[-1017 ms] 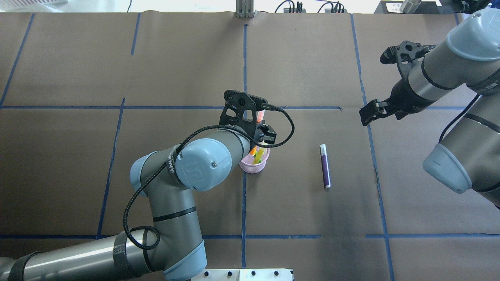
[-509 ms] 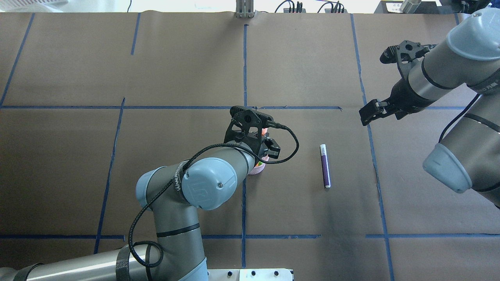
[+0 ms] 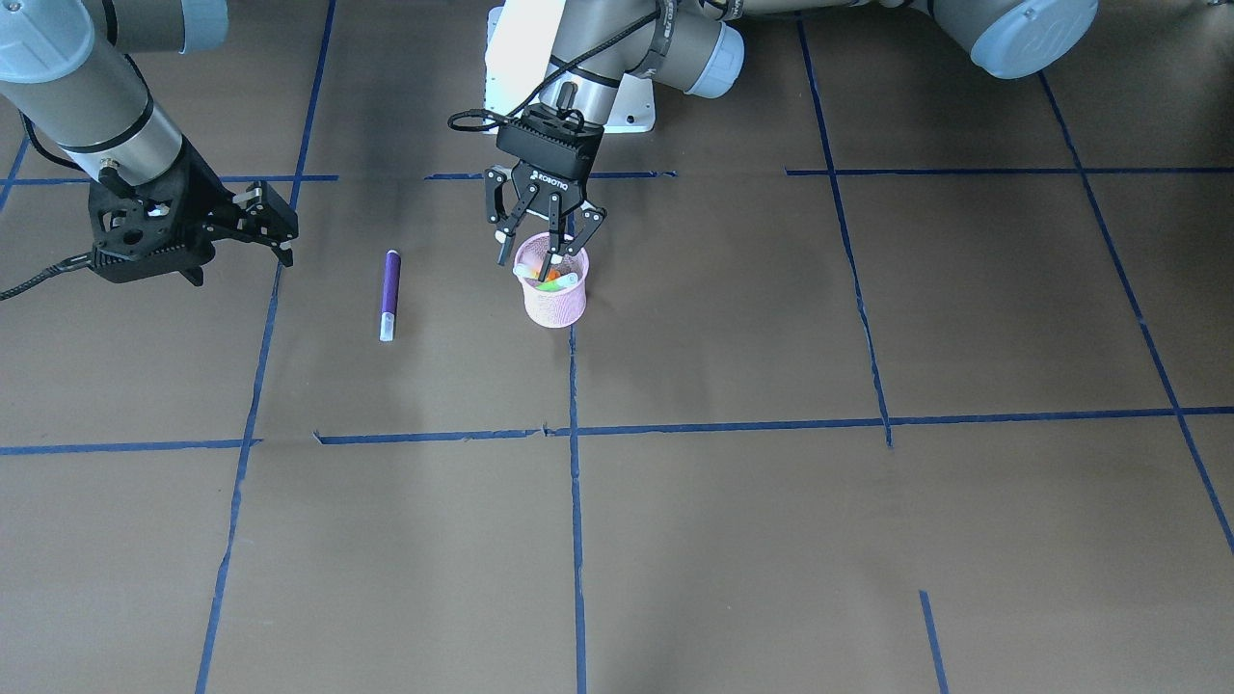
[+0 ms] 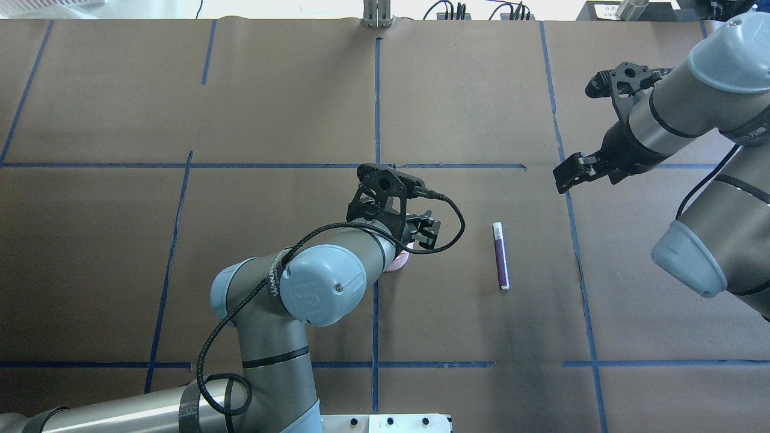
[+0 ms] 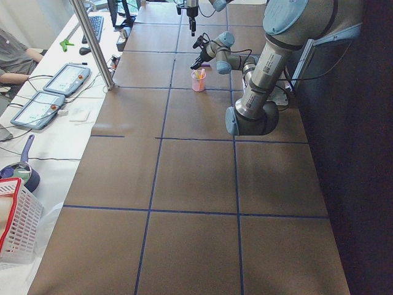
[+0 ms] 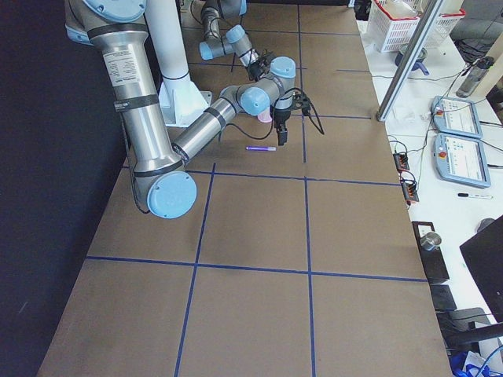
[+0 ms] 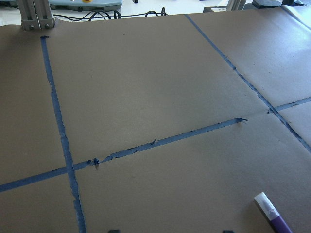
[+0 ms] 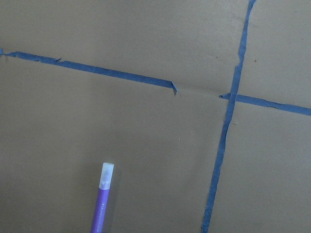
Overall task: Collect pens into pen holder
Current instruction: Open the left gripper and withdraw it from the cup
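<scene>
Pink pen holder stands upright on a blue tape line near the table's middle. Green pen and orange pen are inside it, pale caps poking above the rim. Purple pen lies flat on the brown paper, well apart from the holder, on the right arm's side, pale cap pointing away from the robot. Left gripper hangs directly over the holder, tilted well off straight down, fingers spread and holding nothing, one tip at the holder's mouth. Right gripper hovers off the table beyond the purple pen, well clear of it, fingers apart, nothing held. Overhead, the left arm hides most of the holder.
</scene>
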`<state>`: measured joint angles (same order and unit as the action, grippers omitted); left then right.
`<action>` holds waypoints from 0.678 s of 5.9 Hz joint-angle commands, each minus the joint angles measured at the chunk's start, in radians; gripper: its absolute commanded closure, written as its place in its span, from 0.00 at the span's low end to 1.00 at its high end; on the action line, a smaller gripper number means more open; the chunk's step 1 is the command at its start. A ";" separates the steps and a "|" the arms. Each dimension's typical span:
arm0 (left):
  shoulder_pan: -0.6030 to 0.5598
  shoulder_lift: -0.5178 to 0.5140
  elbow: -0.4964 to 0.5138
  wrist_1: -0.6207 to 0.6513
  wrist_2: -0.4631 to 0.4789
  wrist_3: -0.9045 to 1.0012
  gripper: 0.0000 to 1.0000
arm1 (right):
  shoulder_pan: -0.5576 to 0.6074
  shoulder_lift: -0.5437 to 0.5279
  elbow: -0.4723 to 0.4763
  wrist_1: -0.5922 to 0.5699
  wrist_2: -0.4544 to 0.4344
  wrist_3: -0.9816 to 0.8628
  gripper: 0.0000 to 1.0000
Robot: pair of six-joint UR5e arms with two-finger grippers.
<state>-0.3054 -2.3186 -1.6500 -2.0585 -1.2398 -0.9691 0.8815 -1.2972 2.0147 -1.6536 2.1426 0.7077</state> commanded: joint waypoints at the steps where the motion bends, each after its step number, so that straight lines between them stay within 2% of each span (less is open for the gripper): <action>1: -0.027 -0.005 -0.019 0.009 -0.041 0.000 0.00 | 0.000 0.004 0.003 0.000 0.000 0.004 0.00; 2: -0.074 -0.004 -0.019 0.038 -0.169 -0.002 0.00 | 0.000 0.006 0.004 0.000 0.000 0.004 0.00; 4: -0.139 0.001 -0.019 0.224 -0.359 -0.010 0.00 | -0.004 0.009 0.003 0.002 0.000 0.056 0.00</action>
<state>-0.4118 -2.3197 -1.6686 -1.9306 -1.5064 -0.9768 0.8797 -1.2902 2.0182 -1.6532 2.1430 0.7282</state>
